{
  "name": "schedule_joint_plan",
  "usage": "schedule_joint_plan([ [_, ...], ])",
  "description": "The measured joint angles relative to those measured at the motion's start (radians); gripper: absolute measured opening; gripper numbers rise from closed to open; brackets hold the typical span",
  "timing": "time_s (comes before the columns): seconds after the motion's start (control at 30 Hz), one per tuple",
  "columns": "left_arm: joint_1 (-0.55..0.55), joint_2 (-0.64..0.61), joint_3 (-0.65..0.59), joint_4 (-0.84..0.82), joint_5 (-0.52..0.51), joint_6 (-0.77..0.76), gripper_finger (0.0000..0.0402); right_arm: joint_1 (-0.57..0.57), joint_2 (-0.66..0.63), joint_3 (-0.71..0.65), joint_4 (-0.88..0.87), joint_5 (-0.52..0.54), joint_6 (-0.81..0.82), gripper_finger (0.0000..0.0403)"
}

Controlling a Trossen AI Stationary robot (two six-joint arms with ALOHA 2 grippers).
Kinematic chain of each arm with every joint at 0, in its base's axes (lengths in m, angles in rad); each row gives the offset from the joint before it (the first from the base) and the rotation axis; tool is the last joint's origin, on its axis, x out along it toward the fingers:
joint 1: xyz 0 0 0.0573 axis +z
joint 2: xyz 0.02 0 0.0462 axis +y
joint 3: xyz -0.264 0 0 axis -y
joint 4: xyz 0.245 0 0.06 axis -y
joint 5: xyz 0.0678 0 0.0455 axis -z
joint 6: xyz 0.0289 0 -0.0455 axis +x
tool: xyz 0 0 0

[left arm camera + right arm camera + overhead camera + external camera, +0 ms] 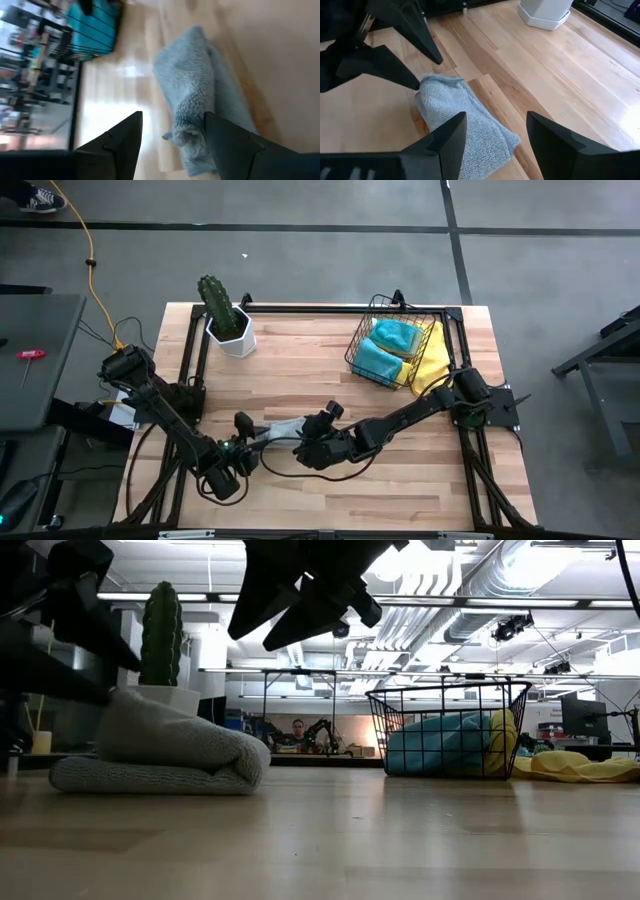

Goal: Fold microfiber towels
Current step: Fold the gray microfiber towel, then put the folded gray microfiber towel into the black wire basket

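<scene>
A grey towel (278, 429) lies folded over in several layers on the table near its front middle; it also shows in the low view (165, 755). My left gripper (243, 436) is open at the towel's left end (175, 135), low over the table. My right gripper (308, 434) is open and raised above the towel's right end (485, 135), touching nothing. Two teal towels (385, 348) lie in the black wire basket (362, 340) at the far right. A yellow towel (432, 366) hangs out of the basket onto the table. My left gripper stands open with its fingers on either side of the grey towel's left end (175, 135), coming at it slanting down from the table's left. One fingertip (415, 82) lies right beside the cloth; I cannot tell whether it touches.
A cactus in a white pot (225, 318) stands at the far left. The basket takes up the far right corner. Bare wood lies between the pot and the basket and along the front edge (400, 490). A person shows in the room beyond the table (297, 730).
</scene>
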State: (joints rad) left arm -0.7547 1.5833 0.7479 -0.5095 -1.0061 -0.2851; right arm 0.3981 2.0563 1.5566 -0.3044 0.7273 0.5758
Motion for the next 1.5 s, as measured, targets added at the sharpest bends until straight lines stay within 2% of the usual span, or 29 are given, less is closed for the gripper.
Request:
schedule_joint_plan([
  [0.17, -0.008, -0.004, 0.000, 0.001, -0.076, -0.001, 0.0200, 0.000, 0.000, 0.000, 0.001, 0.002, 0.000, 0.0200],
  [0.43, -0.057, -0.121, 0.001, 0.027, -0.079, -0.003, 0.0200, 0.000, 0.000, 0.000, 0.000, 0.002, 0.000, 0.0200],
  [0.63, -0.038, -0.174, -0.026, 0.063, -0.147, -0.104, 0.0200, 0.000, 0.000, 0.000, 0.001, 0.002, 0.000, 0.0200],
  [0.73, -0.003, -0.174, -0.086, 0.150, -0.099, -0.105, 0.0200, 0.000, 0.000, 0.000, 0.000, 0.002, 0.004, 0.0200],
  [0.83, 0.047, -0.174, -0.164, 0.314, -0.016, -0.101, 0.0200, 0.000, 0.000, 0.000, -0.002, 0.002, 0.011, 0.0200],
  [1.0, 0.152, -0.173, -0.264, 0.562, 0.243, -0.031, 0.0200, 0.000, 0.000, 0.000, -0.002, 0.002, 0.011, 0.0200],
  [1.07, 0.193, -0.173, -0.292, 0.625, 0.310, -0.014, 0.0200, 0.000, 0.000, 0.000, -0.002, 0.002, 0.011, 0.0200],
  [1.23, 0.250, -0.173, -0.349, 0.636, 0.335, -0.046, 0.0200, 0.000, 0.000, 0.000, -0.002, 0.002, 0.004, 0.0200],
  [1.5, 0.256, -0.173, -0.423, 0.705, 0.381, -0.133, 0.0200, -0.001, 0.000, 0.000, -0.003, 0.002, 0.003, 0.0200],
])
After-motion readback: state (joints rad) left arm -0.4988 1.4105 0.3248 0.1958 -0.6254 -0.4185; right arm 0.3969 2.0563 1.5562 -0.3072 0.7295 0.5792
